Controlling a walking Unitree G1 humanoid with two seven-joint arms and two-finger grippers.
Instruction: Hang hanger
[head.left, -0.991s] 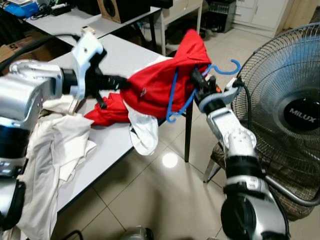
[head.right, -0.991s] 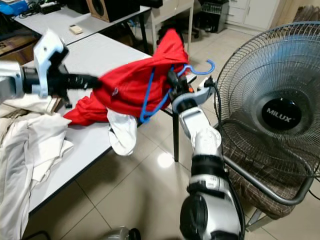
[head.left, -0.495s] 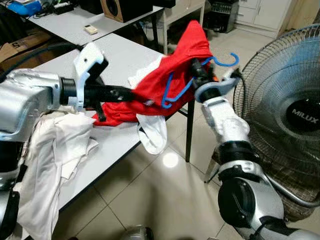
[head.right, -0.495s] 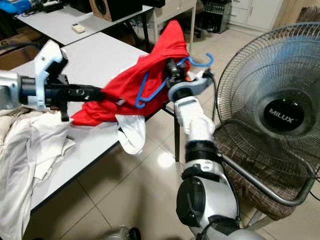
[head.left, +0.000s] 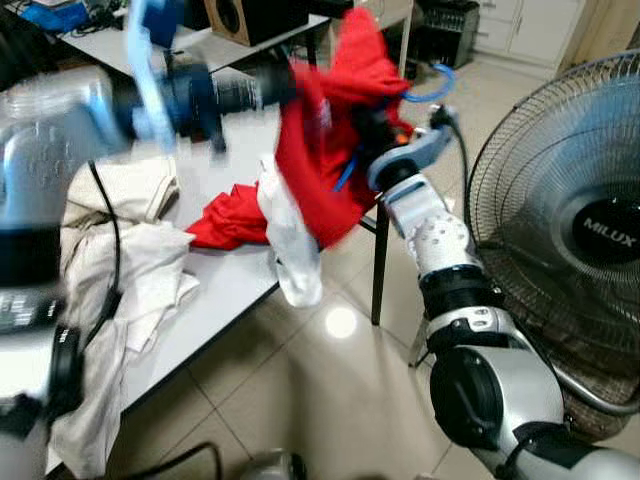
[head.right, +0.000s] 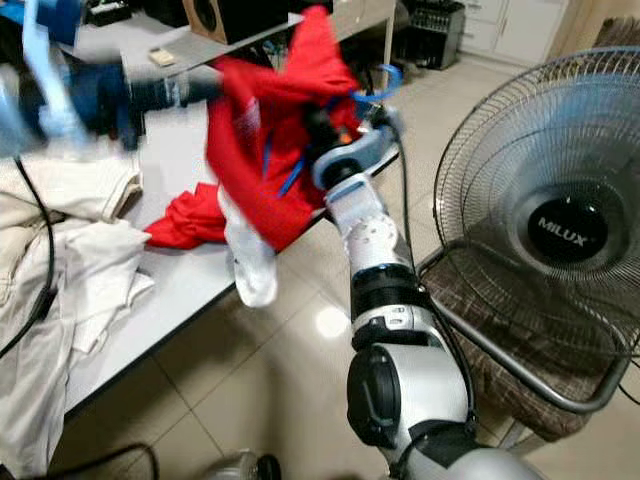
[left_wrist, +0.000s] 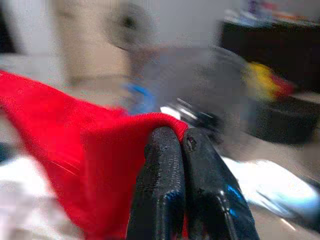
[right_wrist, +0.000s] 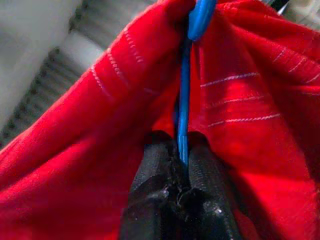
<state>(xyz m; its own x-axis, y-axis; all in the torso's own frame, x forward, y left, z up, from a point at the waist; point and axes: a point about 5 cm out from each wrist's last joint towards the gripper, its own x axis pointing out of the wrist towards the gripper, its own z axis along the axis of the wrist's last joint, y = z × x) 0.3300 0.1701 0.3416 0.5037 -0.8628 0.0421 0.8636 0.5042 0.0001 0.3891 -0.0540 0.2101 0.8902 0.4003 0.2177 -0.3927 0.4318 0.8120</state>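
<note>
A red garment hangs in the air above the table corner, draped over a blue hanger whose hook sticks out to the right. My left gripper, blurred by motion, is shut on the garment's upper edge; the left wrist view shows its fingers pinching the red cloth. My right gripper is partly buried in the garment. In the right wrist view it is shut on the blue hanger wire. A white cloth dangles below the red garment.
A grey table carries a second red cloth and a heap of white clothes. A large MILUX fan stands close on the right, with a chair beneath it. Tiled floor lies in front.
My left arm has swung up fast, lifting the red garment off the table so it hangs upright. My right gripper and the hanger have moved up and to the left.
</note>
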